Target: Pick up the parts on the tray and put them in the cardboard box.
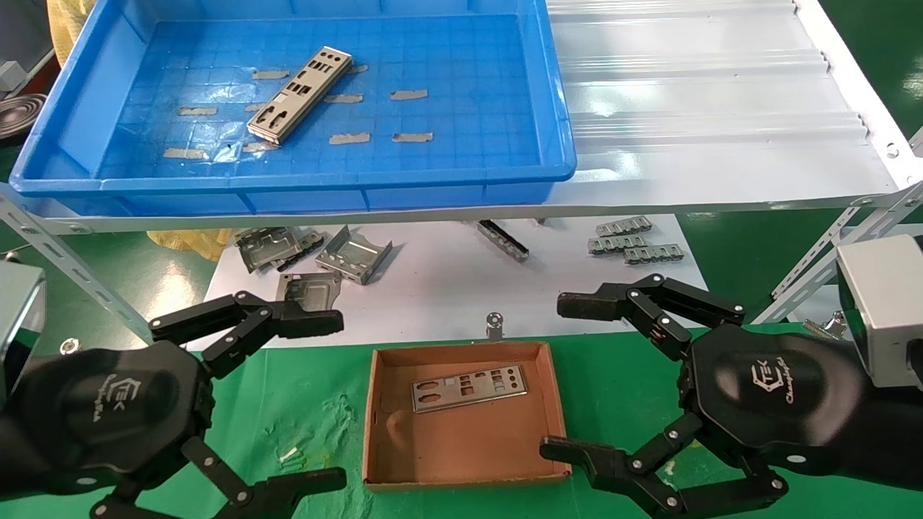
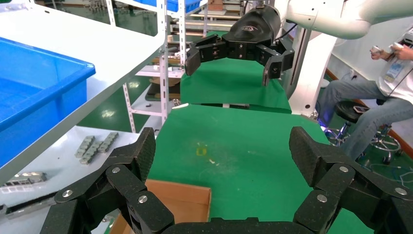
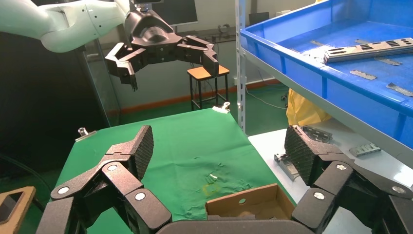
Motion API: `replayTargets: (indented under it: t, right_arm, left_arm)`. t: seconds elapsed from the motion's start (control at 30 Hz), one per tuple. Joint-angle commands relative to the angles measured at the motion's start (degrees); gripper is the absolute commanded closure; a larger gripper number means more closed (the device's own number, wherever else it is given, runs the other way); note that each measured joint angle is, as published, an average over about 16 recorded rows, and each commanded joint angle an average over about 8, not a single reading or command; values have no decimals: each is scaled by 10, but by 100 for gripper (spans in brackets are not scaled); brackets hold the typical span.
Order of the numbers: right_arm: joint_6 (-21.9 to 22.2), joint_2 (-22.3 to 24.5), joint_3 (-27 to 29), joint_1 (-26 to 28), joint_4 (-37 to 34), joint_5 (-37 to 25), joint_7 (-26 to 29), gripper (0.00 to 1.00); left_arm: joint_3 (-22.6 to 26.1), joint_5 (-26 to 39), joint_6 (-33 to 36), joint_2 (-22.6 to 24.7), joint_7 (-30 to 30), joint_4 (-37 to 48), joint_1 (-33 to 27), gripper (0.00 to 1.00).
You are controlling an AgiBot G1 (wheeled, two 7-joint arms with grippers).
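done: one part (image 1: 467, 387) lies flat in cardboard box (image 1: 461, 461) | left: stacked parts (image 1: 299, 94) in tray (image 1: 555, 108), far left | left pincer (image 1: 317, 400), right pincer (image 1: 570, 378): released, empty, flanking box

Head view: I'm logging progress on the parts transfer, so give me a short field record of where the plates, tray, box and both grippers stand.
tray: large bright-blue plastic tray on the white ribbed shelf
plates in tray: punched silver metal plates, stacked, lying diagonally
box: small brown cardboard box on the green cloth
plates in box: one silver punched plate, flat
left gripper: open, empty, left of box
right gripper: open, empty, right of box
below shelf: folded grey metal brackets
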Motion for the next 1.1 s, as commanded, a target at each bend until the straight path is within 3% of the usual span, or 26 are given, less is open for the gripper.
replayTargets:
  t: [0.03, 1.1]
  right_arm:
    - [0, 0, 0, 0, 0, 0, 0, 0]
    - [0, 0, 0, 0, 0, 0, 0, 0]
  left_arm:
    - [0, 0, 0, 0, 0, 0, 0, 0]
    - [1, 1, -1, 1, 1, 2, -1, 0]
